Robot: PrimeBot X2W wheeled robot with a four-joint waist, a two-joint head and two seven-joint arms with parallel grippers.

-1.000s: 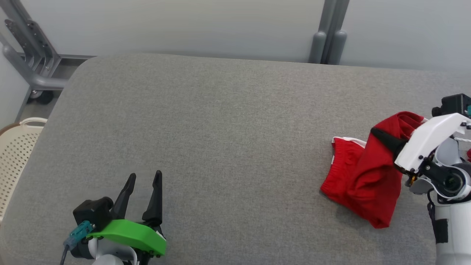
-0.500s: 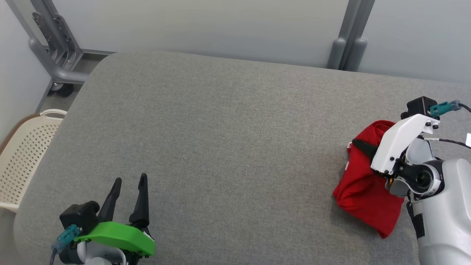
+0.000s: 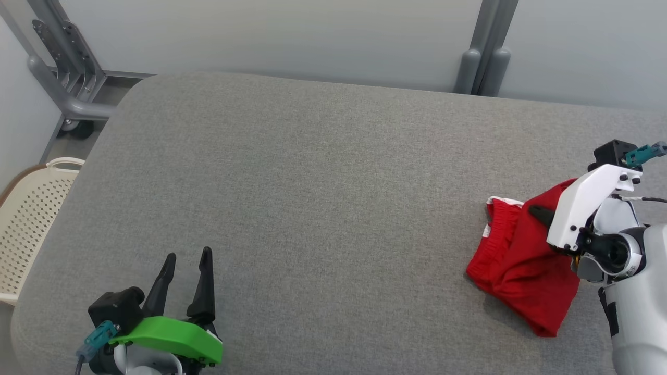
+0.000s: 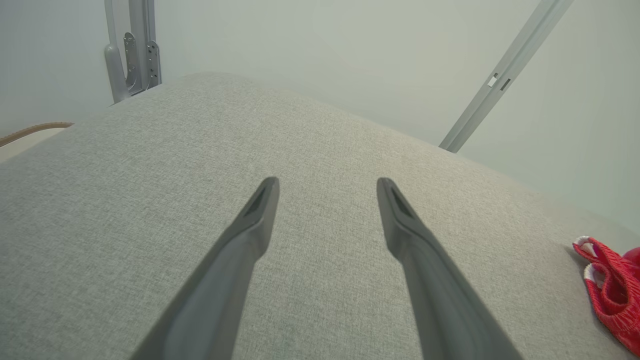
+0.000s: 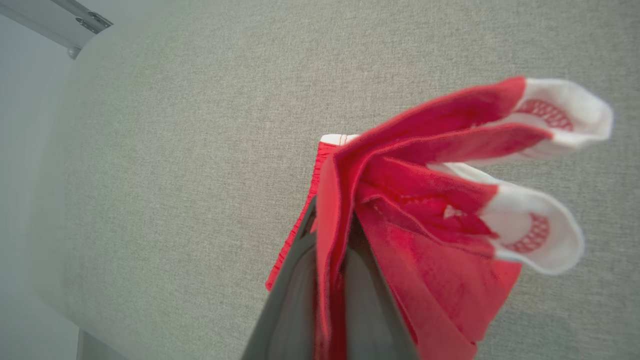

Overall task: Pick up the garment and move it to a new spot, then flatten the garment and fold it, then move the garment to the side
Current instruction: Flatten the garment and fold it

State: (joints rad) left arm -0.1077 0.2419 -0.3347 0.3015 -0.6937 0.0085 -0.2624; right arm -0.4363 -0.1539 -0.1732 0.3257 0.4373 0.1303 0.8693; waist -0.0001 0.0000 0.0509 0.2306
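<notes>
At the head view's right edge, the right gripper (image 3: 539,213) was clenched on the red garment (image 3: 521,265), partly raised off the grey table (image 3: 312,182); release seemed imminent, next a fresh grip, while the left gripper (image 3: 188,252) rested spread at lower left.
</notes>
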